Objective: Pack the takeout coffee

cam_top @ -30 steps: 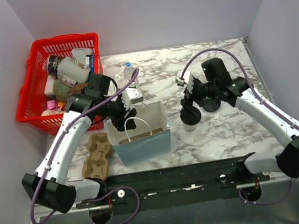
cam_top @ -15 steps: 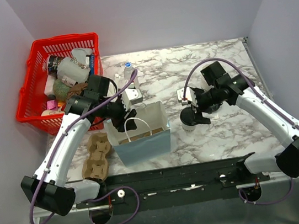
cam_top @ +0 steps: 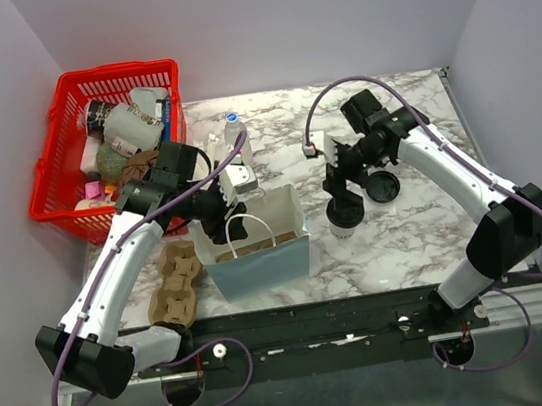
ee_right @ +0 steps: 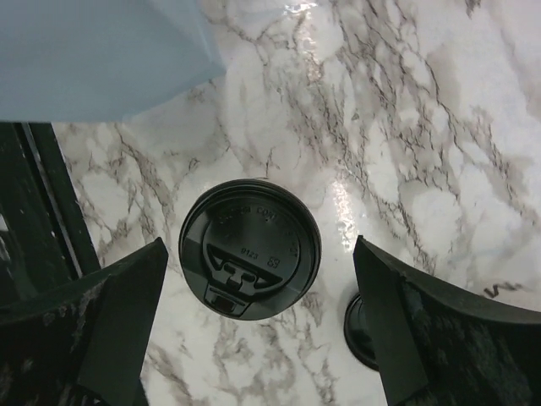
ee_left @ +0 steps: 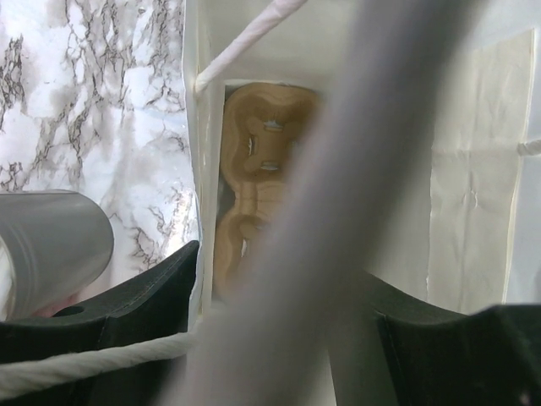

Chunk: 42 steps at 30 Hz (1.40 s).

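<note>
A takeout coffee cup (ee_right: 250, 249), closed with a black lid, is seen standing upright on the marble table (cam_top: 427, 232), just at 3 o'clock of the blue paper bag (cam_top: 258, 257) in the overhead view. The right gripper (cam_top: 344, 185) is held directly above it with its jaws spread fully; in the wrist view the two fingers (ee_right: 93, 338) are set at 9 and 3 o'clock of the lid, well clear of it, and nothing is grasped. A second black lid (cam_top: 383, 185) is seen at 2 o'clock of the cup; what lies beneath it cannot be told. The left gripper (cam_top: 233, 208) is placed at the bag's rim at 11 o'clock, its jaws parted about halfway and set astride the bag's side wall without being closed on it. A cardboard cup carrier (ee_left: 262, 169) is seen lying inside the bag, and a second carrier (cam_top: 179, 281) rests on the table at 9 o'clock of the bag.
</note>
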Tool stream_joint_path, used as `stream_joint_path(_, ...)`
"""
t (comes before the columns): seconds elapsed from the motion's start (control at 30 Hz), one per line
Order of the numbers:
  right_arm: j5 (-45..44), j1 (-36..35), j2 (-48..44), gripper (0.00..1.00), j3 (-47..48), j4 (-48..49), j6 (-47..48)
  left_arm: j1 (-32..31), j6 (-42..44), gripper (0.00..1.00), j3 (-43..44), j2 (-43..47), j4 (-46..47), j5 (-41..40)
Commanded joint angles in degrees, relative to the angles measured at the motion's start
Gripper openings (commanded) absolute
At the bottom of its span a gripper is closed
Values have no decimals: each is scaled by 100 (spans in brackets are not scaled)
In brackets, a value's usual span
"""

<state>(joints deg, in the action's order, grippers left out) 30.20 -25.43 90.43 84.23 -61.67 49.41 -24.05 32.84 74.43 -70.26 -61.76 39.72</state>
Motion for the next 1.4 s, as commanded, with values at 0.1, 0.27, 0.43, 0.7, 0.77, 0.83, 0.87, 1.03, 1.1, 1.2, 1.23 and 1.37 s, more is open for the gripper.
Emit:
stream_joint_path(0.1,-1032,12,-289,100,-64,383,-2742,24,-120,65,-219,170,146,123)
stream_joint_path(0.27,-1261,12,-211,100,-222,375,-2867,24,-155,65,-298,197,173,150)
stream_joint_path(0.43,-1315,12,18,100,-170,428,-2910,24,-164,65,-307,249,164,115)
stream_joint_path(0.7,-1165,-23,150,100,-301,375,-2972,24,-181,65,-386,293,190,106)
stream_joint_path(0.77,-1174,-41,159,100,-328,349,-2981,24,-181,65,-386,302,199,79)
stream_joint_path(0.83,-1174,-58,159,100,-354,340,-3016,24,-181,65,-386,293,208,71)
stream_joint_path(0.87,-1183,-59,150,100,-372,331,-3025,24,-181,65,-394,302,199,70)
stream_joint_path(1.03,-1262,-138,168,100,-460,322,-3069,24,-181,65,-403,293,225,70)
stream_joint_path(1.1,-1279,-181,185,100,-442,305,-3069,24,-173,65,-421,302,225,62)
stream_joint_path(1.2,-1349,-234,185,100,-425,296,-3086,24,-173,65,-421,302,217,44)
stream_joint_path(1.23,-1358,-243,185,100,-433,278,-3086,24,-164,65,-421,302,217,44)
stream_joint_path(1.37,-1490,-296,203,100,-468,278,-3113,24,-146,65,-438,293,217,44)
